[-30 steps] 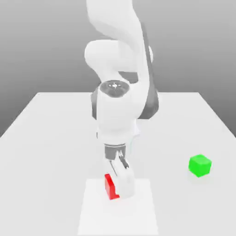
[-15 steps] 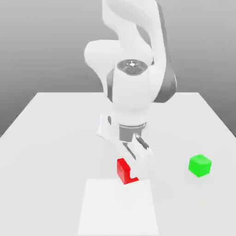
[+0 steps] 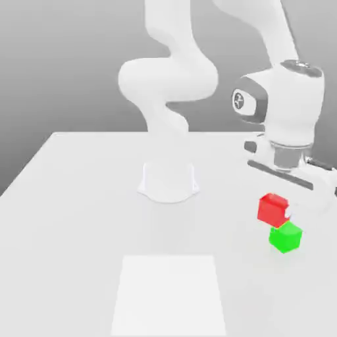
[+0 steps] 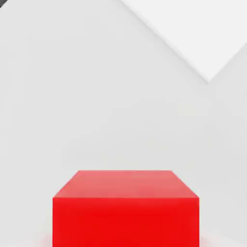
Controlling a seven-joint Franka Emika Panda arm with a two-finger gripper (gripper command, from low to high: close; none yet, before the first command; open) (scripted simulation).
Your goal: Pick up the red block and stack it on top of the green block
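Red block (image 3: 272, 209) is held off the table (image 3: 79, 197) in the closed fingers of the gripper (image 3: 287, 212), just above the green block (image 3: 285, 237) and slightly toward the exterior view's left. Both cubes carry no writing.
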